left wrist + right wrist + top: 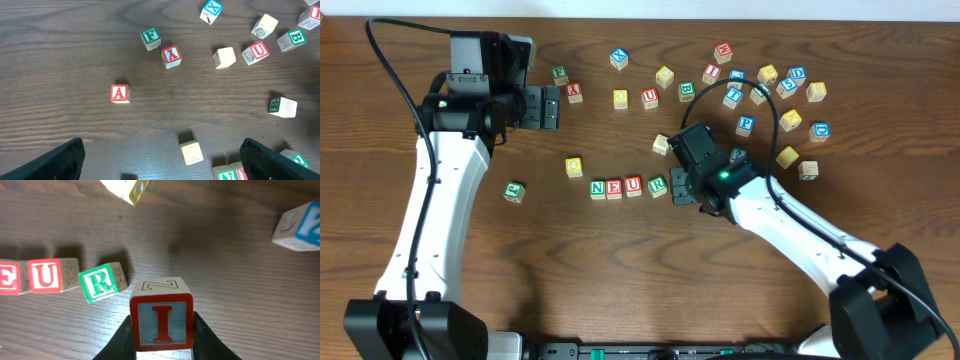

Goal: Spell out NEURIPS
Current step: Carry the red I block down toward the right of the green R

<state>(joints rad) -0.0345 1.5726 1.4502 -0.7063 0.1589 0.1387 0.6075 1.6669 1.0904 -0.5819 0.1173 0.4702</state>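
Observation:
A row of cubes reads N, E, U and a slightly turned green R. Just right of the R, my right gripper is shut on the red I cube, which it holds a little above the wood. In the right wrist view the R lies to the left of the I. A blue P cube lies farther back right. A yellow-faced cube sits left of the row. My left gripper hangs open at the back left over bare wood, its fingers wide apart.
Several loose cubes are scattered across the back right. A red A cube, a red Y cube and a green F cube lie by the left gripper. A lone green cube sits at the left.

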